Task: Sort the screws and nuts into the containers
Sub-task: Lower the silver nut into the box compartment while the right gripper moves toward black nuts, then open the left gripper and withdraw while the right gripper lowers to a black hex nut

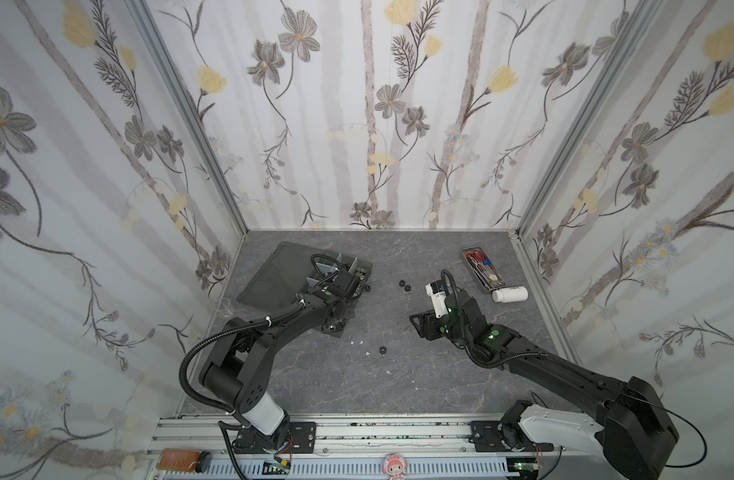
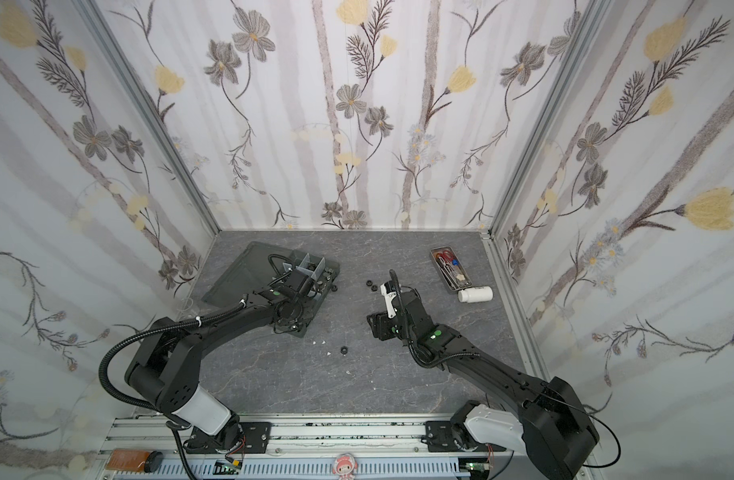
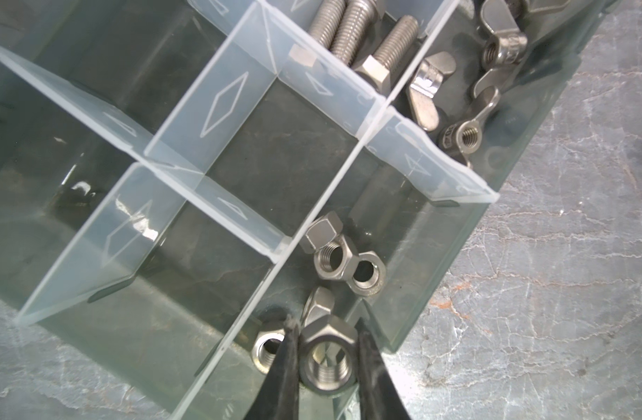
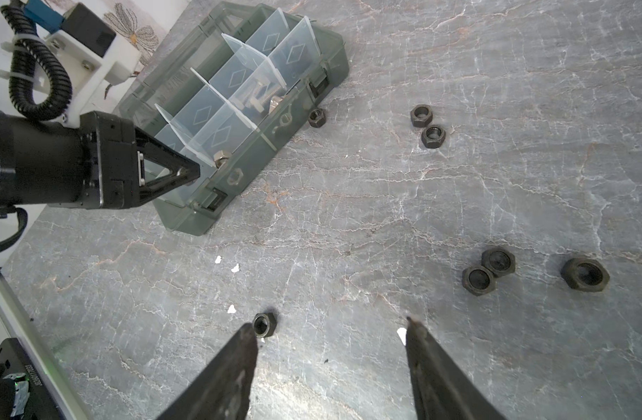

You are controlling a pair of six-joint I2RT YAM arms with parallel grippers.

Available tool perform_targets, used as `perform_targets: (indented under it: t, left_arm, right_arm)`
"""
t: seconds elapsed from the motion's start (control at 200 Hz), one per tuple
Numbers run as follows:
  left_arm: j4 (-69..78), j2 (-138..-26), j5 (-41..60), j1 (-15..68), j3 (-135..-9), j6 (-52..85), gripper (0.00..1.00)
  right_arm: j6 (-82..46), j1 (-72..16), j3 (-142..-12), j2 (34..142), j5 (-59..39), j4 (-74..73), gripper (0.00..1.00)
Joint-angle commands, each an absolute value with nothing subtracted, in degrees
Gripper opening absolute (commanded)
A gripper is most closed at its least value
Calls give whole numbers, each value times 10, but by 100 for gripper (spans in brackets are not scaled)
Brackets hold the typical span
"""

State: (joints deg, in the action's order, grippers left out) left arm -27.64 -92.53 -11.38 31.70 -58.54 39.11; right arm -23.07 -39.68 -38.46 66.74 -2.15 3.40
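My left gripper is shut on a silver hex nut and holds it over a compartment of the smoky-grey organizer box. Several more silver nuts lie in that compartment. Silver screws and wing nuts fill two other compartments. My right gripper hangs open above the table with nothing between its fingers. One black nut lies just beyond its one fingertip. More black nuts lie loose on the table, and one black nut lies near the box.
A narrow metal tray with red-handled scissors and a white bottle sit at the back right. Small white specks dot the grey tabletop. The box's open lid lies flat to the left. Walls close in three sides.
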Motion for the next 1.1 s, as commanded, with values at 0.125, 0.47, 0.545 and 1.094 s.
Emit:
perform_targets:
  t: [0.125, 0.47, 0.545, 1.094]
  left_arm:
    - [-270, -936, -117, 317, -603, 382, 39]
    - [-287, -884, -135, 316, -614, 379, 65]
    - [-288, -853, -141, 316, -610, 376, 72]
    - [-296, -634, -153, 314, -563, 347, 100]
  right_arm:
    - [-238, -396, -374, 649, -11, 32, 66]
    - [-234, -396, -386, 660, -13, 69, 67]
    - [-235, -398, -388, 663, -14, 78, 66]
    - [-277, -524, -453, 774, 54, 114, 64]
